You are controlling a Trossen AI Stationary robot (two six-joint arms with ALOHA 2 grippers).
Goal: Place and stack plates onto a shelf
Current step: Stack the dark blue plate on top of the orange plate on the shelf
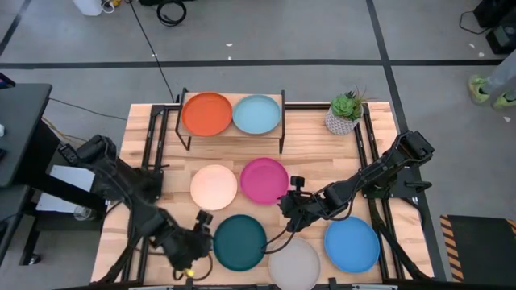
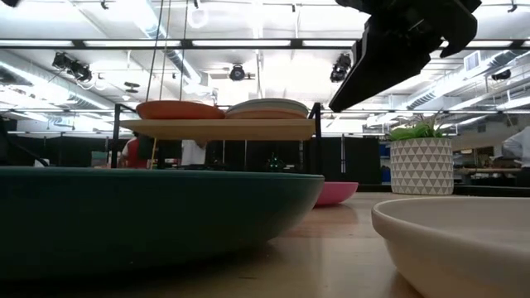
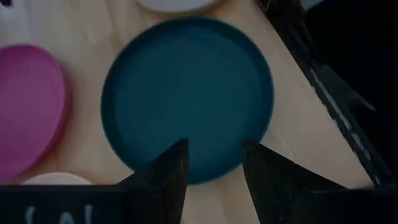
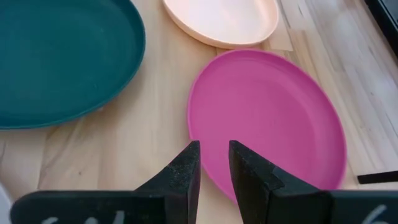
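While orange plate (image 1: pixel 207 113) and light blue plate (image 1: pixel 257 113) sat on the shelf (image 1: pixel 234 131), left gripper (image 1: pixel 203 223) hovered, fingers parted, at the dark teal plate (image 1: pixel 239 242); right gripper (image 1: pixel 289 199), fingers narrowly apart, edged the magenta plate (image 1: pixel 264 180).

Matte plates (image 1: pixel 264 180) lie on a pale wood table (image 1: pixel 322 161).

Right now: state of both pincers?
Left pincer: open, empty, over the dark teal plate.
Right pincer: open, empty, at the magenta plate.
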